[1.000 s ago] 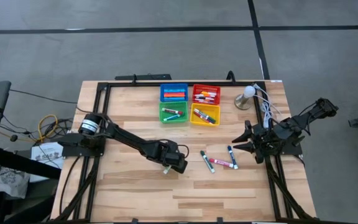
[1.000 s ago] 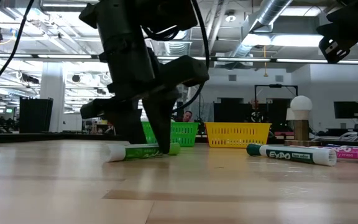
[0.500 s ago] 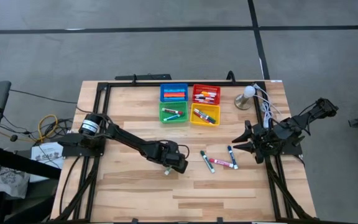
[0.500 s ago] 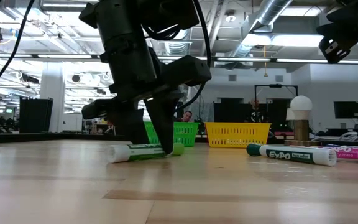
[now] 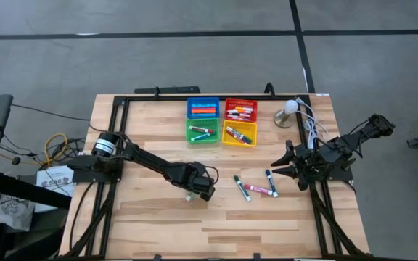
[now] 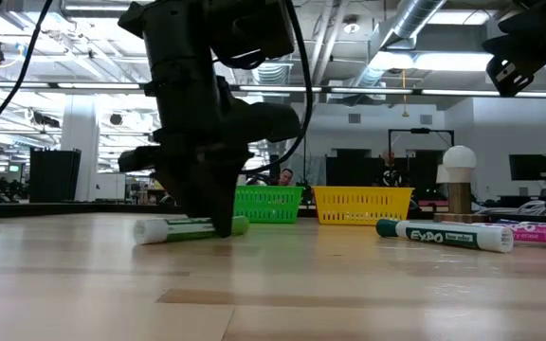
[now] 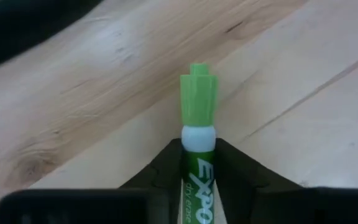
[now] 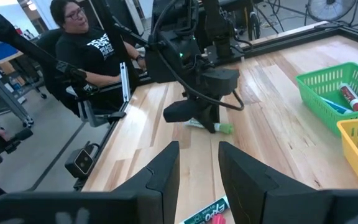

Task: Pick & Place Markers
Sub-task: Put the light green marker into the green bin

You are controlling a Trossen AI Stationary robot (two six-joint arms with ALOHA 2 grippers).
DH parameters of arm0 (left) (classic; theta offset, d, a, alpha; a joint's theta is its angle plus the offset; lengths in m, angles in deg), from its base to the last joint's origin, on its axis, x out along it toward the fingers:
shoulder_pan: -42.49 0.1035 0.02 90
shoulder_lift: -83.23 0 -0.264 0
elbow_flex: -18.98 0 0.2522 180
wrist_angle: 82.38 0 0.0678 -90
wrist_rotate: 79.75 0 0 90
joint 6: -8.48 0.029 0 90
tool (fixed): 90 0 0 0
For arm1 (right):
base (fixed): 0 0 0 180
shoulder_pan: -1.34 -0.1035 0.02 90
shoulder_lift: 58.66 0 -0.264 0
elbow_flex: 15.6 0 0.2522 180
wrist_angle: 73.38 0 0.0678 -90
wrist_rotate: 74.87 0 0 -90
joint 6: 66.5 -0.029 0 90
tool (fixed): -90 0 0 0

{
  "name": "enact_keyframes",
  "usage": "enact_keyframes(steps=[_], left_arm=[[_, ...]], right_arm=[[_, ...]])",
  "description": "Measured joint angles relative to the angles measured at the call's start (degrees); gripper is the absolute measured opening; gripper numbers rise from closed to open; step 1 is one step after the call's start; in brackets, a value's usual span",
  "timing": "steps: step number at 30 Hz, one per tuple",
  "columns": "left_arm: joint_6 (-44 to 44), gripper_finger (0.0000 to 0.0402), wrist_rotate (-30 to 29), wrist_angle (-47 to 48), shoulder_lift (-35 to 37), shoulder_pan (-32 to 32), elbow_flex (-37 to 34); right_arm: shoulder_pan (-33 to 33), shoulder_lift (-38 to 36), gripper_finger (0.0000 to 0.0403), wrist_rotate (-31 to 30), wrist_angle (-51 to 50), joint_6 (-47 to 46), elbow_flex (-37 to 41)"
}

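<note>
Jaws of the left gripper (image 7: 197, 165) sit clamped on a green-capped marker (image 7: 198, 134), its cap poking out ahead of the fingers and its body lying on the wooden desk (image 5: 158, 217), near the middle of the near half. From the high view we place that gripper (image 5: 198, 190) at the end of the left arm, which reaches in across the desk from its left edge. From desk height the marker (image 6: 190, 228) lies flat, with the dark fingers planted over its capped end.

We judge the step in hand to be the pick: the grip looks made, the lift not yet begun. The next move calls for raising the marker clear and carrying it to the bins at the far side, most likely the green bin (image 5: 202, 131), which sits beside the yellow bin (image 5: 239, 134), behind which are the blue bin (image 5: 203, 108) and red bin (image 5: 240, 109).

Three more markers (image 5: 255, 187) lie loose to the right. The right gripper (image 5: 287, 164) waits at the desk's right edge, jaws slightly apart and holding nothing.

Much is hidden: the gripper covers most of the marker from above, and its tail end is cut off in the wrist view. A seated person (image 8: 89, 46) shows beyond the desk.
</note>
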State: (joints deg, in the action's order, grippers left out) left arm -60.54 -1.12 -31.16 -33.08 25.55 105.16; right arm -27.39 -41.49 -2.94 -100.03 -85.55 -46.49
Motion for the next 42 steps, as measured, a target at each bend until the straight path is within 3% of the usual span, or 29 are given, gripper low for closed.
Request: enact_keyframes(steps=[2, 11, 17, 23, 31, 42], left_arm=[[0.46, 0.0063, 0.08, 0.73, 0.07, 0.18, 0.0], [11.24, 0.0063, 1.94, 1.22, 2.89, 3.07, -0.45], [23.26, 0.0063, 1.41, 1.25, 12.03, 8.32, -0.57], [38.3, 0.0063, 15.38, -8.03, 24.29, 13.89, -0.61], [45.29, 0.0069, 30.44, -26.9, 35.66, 17.29, -0.42], [46.52, 0.0067, 42.07, -39.24, 36.81, 17.33, -0.39]], right_arm=[[0.0, 0.02, 0.0102, 0.0, -0.04, 0.0, 0.0], [0.0, 0.02, 0.0102, 0.0, -0.04, 0.04, 0.0], [0.0, 0.0, 0.0102, 0.0, -0.06, 0.02, -0.02], [0.0, 0.01, 0.0102, 0.0, -0.02, 0.02, 0.0], [0.0, 0.02, 0.0102, -0.09, -0.13, 0.21, -0.02], [0.0, 0.01, 0.0102, -6.37, -0.63, 0.22, -0.02]])
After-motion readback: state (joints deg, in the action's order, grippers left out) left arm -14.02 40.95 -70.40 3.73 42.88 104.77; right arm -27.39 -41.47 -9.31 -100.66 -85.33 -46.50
